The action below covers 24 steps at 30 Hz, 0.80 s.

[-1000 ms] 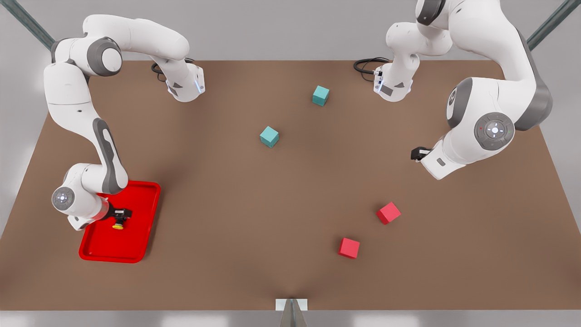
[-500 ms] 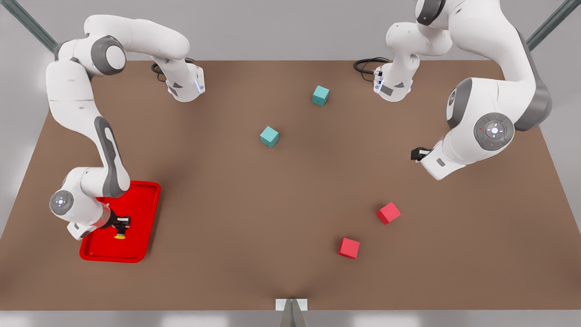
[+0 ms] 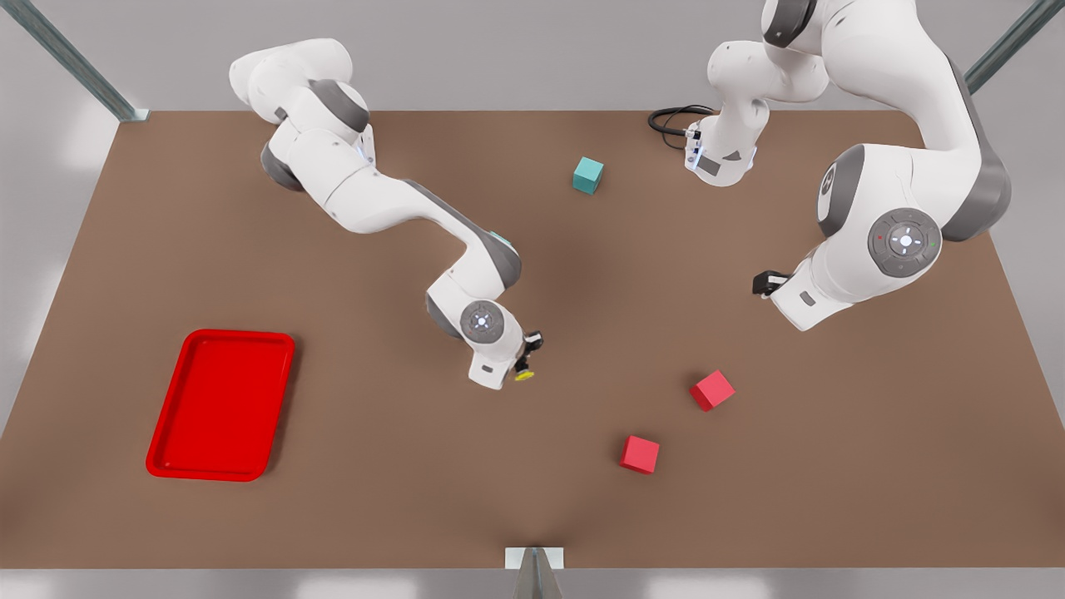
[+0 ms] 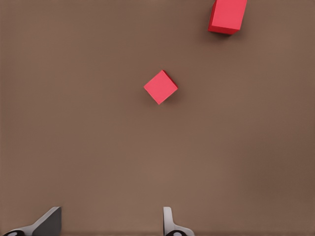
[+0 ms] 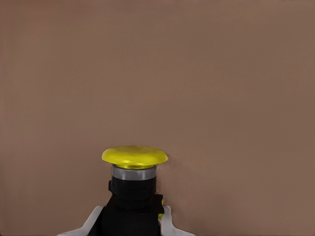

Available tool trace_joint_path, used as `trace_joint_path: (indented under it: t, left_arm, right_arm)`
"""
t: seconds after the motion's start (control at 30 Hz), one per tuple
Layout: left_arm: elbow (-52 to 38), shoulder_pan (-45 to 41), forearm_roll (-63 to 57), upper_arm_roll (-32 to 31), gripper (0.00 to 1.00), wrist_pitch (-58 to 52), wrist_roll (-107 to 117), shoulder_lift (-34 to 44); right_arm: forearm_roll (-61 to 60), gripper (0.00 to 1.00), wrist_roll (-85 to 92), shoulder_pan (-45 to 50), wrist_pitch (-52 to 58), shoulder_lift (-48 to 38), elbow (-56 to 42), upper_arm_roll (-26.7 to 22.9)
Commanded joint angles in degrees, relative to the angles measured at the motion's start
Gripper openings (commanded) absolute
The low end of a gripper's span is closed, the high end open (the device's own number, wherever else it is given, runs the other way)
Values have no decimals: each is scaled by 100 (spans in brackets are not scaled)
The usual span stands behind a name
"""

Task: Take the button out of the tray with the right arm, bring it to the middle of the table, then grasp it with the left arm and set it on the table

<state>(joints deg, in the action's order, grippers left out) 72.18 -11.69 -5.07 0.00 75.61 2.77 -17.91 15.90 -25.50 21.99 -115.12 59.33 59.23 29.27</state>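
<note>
Button (image 3: 525, 374) clamped in right pincer (image 3: 527, 358), held above mid-tabletop (image 3: 399, 433), yellow cap pointing away from the wrist in the right wrist view. Red tray (image 3: 221, 405) sits well apart, at the front view's left. Left pincer (image 3: 764, 281) waits at the front view's right, fingers (image 4: 47, 223) apart, over bare tabletop near two red cubes (image 4: 160, 87)

One red cube (image 4: 227, 15) is cut off by the left wrist view's edge, and one teal cube (image 3: 498, 239) is almost wholly hidden behind the right arm (image 3: 391, 208) in the front view
</note>
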Motion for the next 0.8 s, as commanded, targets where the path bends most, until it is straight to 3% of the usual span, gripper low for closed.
trace_joint_path:
  t: [0.0, 0.1, 0.2, 0.23, 0.3, 0.47, 0.53, 0.57, 0.63, 0.67, 0.7, 0.77]
  left_arm:
    - [-2, 0, -3, 0, 100, 7, -4, 7]
    - [-2, 9, -12, 0, 100, 7, -4, -2]
    - [-2, 0, -12, 0, 100, -2, -4, 7]
    - [-2, 9, -12, 0, 100, -2, -4, 7]
    - [-2, 0, -12, 0, 100, -46, 5, 7]
    - [-2, 0, -3, 0, 100, -37, 5, 7]
    - [-2, 0, -12, 0, 100, 7, 5, -2]
    - [-11, -43, 23, -9, 100, 68, 144, -81]
    - [-55, -992, 488, -35, 100, 278, 3956, -450]
    - [-46, -1256, 981, -44, 100, 902, 5478, -679]
    - [-55, -1819, 1043, -35, 100, 1614, 6358, -1118]
    - [-55, -2337, 1008, -35, 100, 3844, 7922, -2031]
  right_arm:
    - [-25, 38, -5605, 385, -721, 342, -438, -219]
    - [-25, 39, -5817, 763, -872, 658, -816, -667]
    - [-25, 42, -5826, 816, -942, 720, -851, -729]
    - [-25, 55, -5860, 930, -951, 720, -851, -905]
    - [-25, 100, -6010, 1045, -977, 720, -851, -1081]
    - [-87, 100, -5169, 694, -1110, 387, -781, -941]
    - [-61, 100, -3527, -149, -206, -79, -763, -123]
    - [-52, 100, -2358, -457, 496, -500, -763, -123]
    - [-69, 100, 580, -1459, 1914, -1169, -772, -88]
    - [-78, 100, 1442, -1750, 1967, -1906, -361, -219]
    - [-96, 100, 1821, -2058, 1932, -2978, 887, -456]
    - [-692, 100, 1724, -2119, 1546, -4252, 2512, -930]
